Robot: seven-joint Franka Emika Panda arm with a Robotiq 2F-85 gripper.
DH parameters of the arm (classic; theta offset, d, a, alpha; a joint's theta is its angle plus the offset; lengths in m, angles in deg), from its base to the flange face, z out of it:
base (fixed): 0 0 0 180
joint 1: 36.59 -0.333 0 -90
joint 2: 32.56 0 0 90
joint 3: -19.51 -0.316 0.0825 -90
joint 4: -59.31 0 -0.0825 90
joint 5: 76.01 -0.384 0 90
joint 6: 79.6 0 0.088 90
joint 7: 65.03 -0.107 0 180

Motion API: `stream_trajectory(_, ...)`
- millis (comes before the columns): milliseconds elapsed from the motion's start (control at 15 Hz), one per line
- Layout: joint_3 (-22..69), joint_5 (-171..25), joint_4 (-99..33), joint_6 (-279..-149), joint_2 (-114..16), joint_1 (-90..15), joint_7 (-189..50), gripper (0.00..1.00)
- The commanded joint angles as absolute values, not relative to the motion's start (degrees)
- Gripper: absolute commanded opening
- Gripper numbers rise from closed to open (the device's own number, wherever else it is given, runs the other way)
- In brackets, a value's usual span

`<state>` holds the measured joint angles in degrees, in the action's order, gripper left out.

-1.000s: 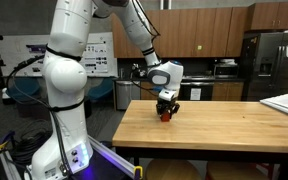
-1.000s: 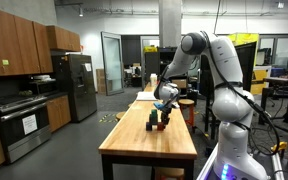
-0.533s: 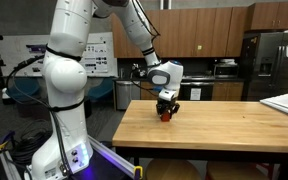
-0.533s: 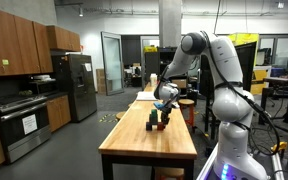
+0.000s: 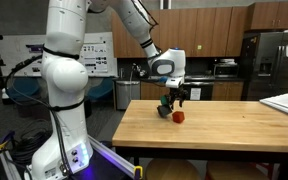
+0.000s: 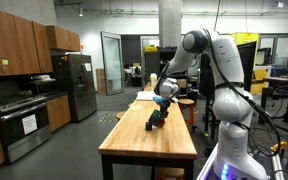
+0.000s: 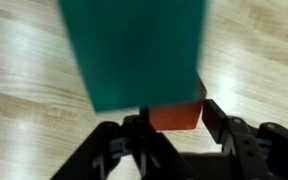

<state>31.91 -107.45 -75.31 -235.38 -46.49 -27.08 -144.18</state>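
The red block (image 7: 176,119) sits between the two fingers (image 7: 216,122) of the end effector (image 5: 177,106), which is drawn in narrow and clamped on the block's sides. In an exterior view the block hangs low over the tabletop (image 5: 234,125), toward the end by the robot's base and nearer the far edge than the near one. Whether its underside is clear of the wood cannot be told. Just beside it stands a green block (image 5: 164,109), which fills the upper part of the wrist view (image 7: 134,50). The two look close, but contact cannot be judged. As for progress, the grasp looks made and firm. The red block rests on nothing else, and the green block stands free of the end effector.
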Motion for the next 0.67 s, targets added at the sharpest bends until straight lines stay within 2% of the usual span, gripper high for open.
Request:
stream_trajectory(0,33.93,-98.23,-78.69,-239.25,-35.55,-30.06,-150.00,0.33)
stream_trajectory(333,32.65,-79.63,-77.88,-237.45,-26.66,-31.85,-162.30,0.33)
stream_trajectory(600,28.00,-77.83,-76.84,-235.42,-24.64,-29.14,-163.91,0.33)
